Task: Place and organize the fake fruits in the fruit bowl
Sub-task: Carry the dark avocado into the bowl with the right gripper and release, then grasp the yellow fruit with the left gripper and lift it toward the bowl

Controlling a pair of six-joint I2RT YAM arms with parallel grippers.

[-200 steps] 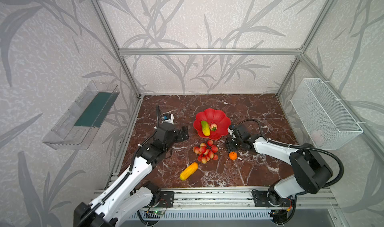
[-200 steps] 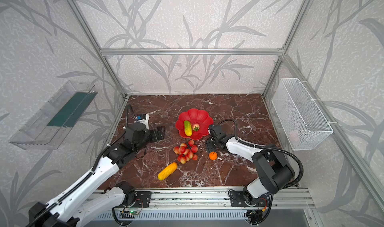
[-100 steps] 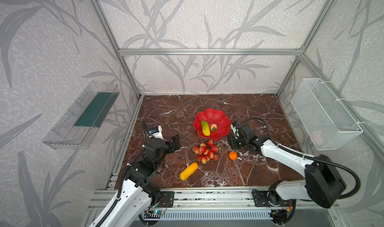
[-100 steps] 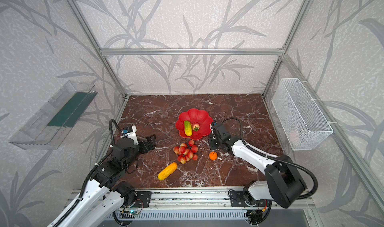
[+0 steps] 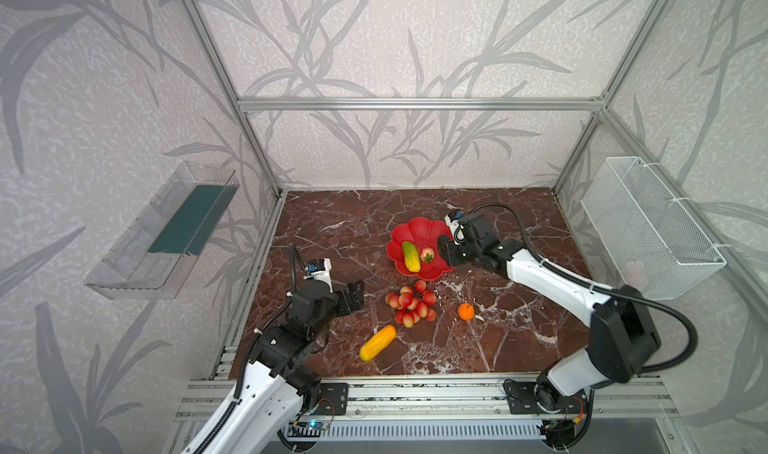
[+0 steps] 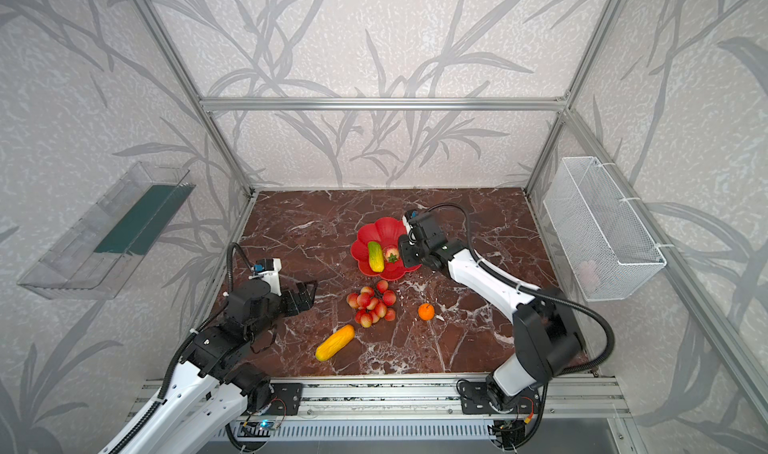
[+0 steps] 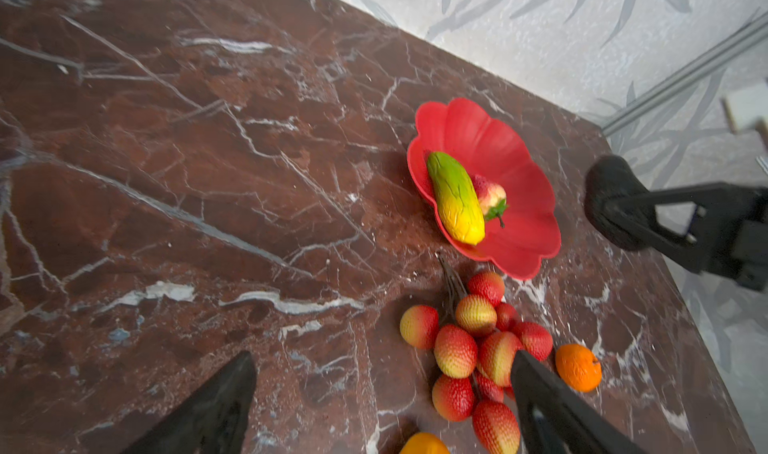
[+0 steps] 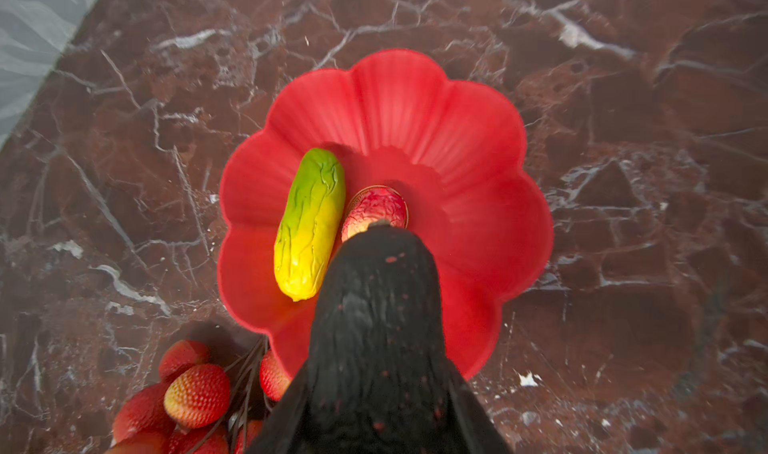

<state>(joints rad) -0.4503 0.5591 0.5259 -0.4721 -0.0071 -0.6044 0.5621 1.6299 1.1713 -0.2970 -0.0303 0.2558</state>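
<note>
The red fruit bowl (image 5: 415, 227) (image 8: 395, 78) holds the green-yellow fruit (image 5: 410, 256) (image 8: 309, 223) and the strawberry (image 5: 427, 254) (image 8: 376, 209). My right gripper (image 5: 446, 252) hangs over the bowl's right side, shut on the dark avocado (image 8: 374, 327), which hides part of the strawberry in the right wrist view. On the table in front of the bowl lie the grape bunch (image 5: 409, 304) (image 7: 469, 348), the small orange (image 5: 466, 311) (image 7: 577, 367) and the yellow-orange fruit (image 5: 377, 342). My left gripper (image 5: 353, 296) (image 7: 382, 364) is open and holds nothing, left of the grapes.
A white wire basket (image 5: 648, 223) hangs on the right wall and a clear plastic tray (image 5: 166, 232) on the left wall. Aluminium frame posts and a rail (image 5: 415, 389) border the marble table.
My right gripper closed on the avocado near the orange and carried it up over the bowl's right side. My left arm drew back from the bowl toward the front left, still open.
</note>
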